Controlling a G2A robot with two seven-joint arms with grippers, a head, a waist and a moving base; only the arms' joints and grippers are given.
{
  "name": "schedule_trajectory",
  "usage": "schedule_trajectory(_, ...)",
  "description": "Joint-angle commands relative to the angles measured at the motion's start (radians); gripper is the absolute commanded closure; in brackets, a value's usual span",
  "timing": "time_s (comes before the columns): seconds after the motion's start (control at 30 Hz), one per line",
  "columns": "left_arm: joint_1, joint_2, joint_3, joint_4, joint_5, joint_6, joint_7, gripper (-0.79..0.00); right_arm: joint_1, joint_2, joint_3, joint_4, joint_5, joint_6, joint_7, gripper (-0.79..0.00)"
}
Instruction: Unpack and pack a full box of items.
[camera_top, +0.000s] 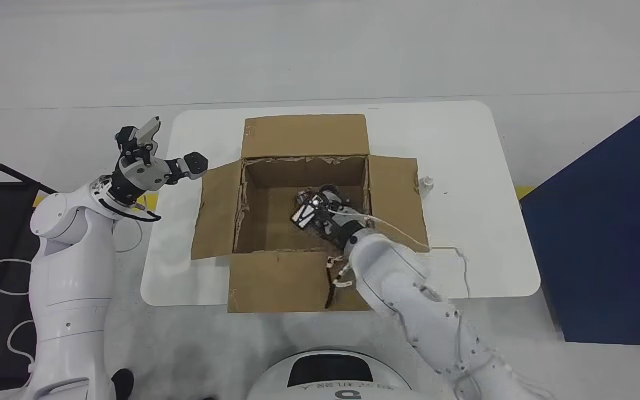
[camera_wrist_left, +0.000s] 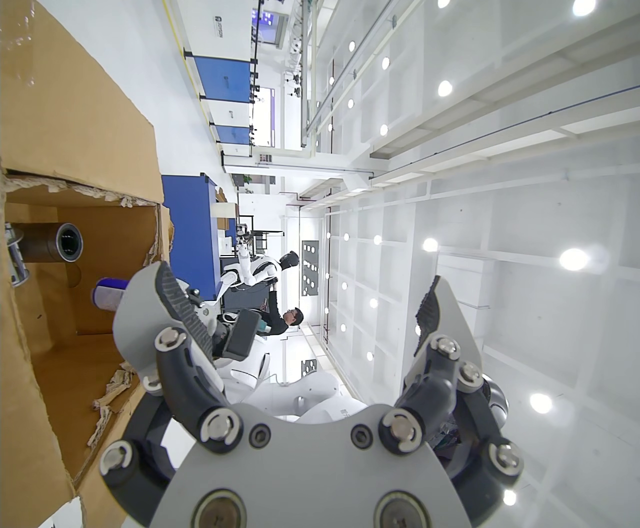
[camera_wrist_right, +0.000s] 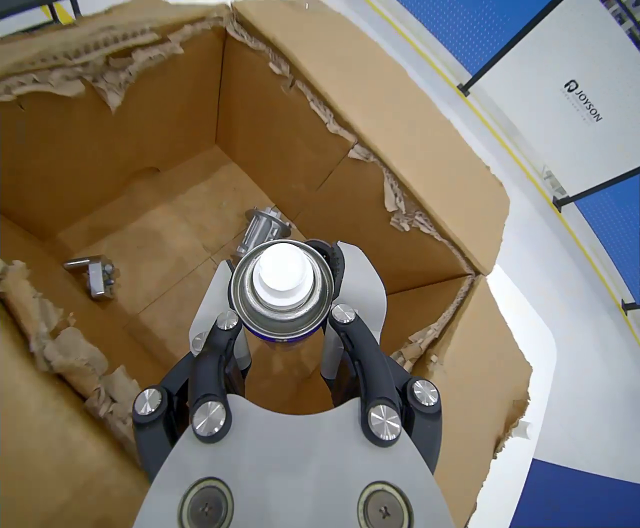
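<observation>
**Right gripper clamped on spray can inside the box; left arm parked clear**

Right gripper (camera_wrist_right: 283, 270) was down inside the cardboard box (camera_top: 305, 135), its two fingers closed on the sides of a spray can (camera_wrist_right: 281, 297). The can sat between them with the white nozzle pointing back toward the wrist. Gripping the round body from both sides probably keeps it from rolling and leaves the nozzle unpressed.

Just beyond the can, on the box floor, lay a flanged metal cylinder (camera_wrist_right: 262, 230), near the can. I could not tell whether they touched. Farther off to one side of the gripper, well apart from it, lay a small metal bracket (camera_wrist_right: 95, 275), also on the floor. From where I stood I could not judge whether the can was resting on the floor or held just off it, so this could be a lift out or a setting down.

All four flaps were folded outward, their edges ragged, which left the opening free for the arm.

Left gripper (camera_wrist_left: 300, 290) was spread wide with nothing in it. It was held up beside the box's outer flap, outside the opening. My guess is that it was waiting clear of the other arm's path.

The box stood on a white table (camera_top: 460, 150).
</observation>
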Motion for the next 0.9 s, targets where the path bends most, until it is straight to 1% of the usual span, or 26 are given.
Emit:
schedule_trajectory(0.0,0.0,0.0,0.0,0.0,0.0,0.0,0.0,-0.785,0.027,-0.008,-0.014,0.037,0.015,0.01,0.025,0.0)
schedule_trajectory(0.23,0.0,0.0,0.0,0.0,0.0,0.0,0.0,-0.785,0.073,-0.029,-0.037,0.1,0.06,0.041,0.06,0.0)
schedule_trajectory(0.27,0.0,0.0,0.0,0.0,0.0,0.0,0.0,-0.785,0.075,-0.03,-0.038,0.103,0.062,0.042,0.062,-0.025)
schedule_trajectory(0.3,0.0,0.0,0.0,0.0,0.0,0.0,0.0,-0.785,0.076,-0.032,-0.038,0.104,0.064,0.041,0.064,-0.086)
schedule_trajectory(0.37,0.0,0.0,0.0,0.0,0.0,0.0,0.0,-0.785,0.077,-0.033,-0.037,0.104,0.065,0.04,0.067,-0.166)
schedule_trajectory(0.43,0.0,0.0,0.0,0.0,0.0,0.0,0.0,-0.785,0.074,-0.034,-0.032,0.104,0.066,0.04,0.072,-0.225)
schedule_trajectory(0.5,0.0,0.0,0.0,0.0,0.0,0.0,0.0,-0.785,0.072,-0.035,-0.025,0.107,0.071,0.041,0.079,-0.256)
schedule_trajectory(0.57,0.0,0.0,0.0,0.0,0.0,0.0,0.0,-0.785,0.073,-0.036,-0.02,0.113,0.074,0.044,0.083,-0.305)
schedule_trajectory(0.63,0.0,0.0,0.0,0.0,0.0,0.0,0.0,-0.785,0.076,-0.038,-0.017,0.121,0.071,0.047,0.093,-0.323)
schedule_trajectory(0.87,0.0,0.0,0.0,0.0,0.0,0.0,0.0,-0.785,0.074,-0.041,-0.009,0.116,0.062,0.042,0.104,-0.339)
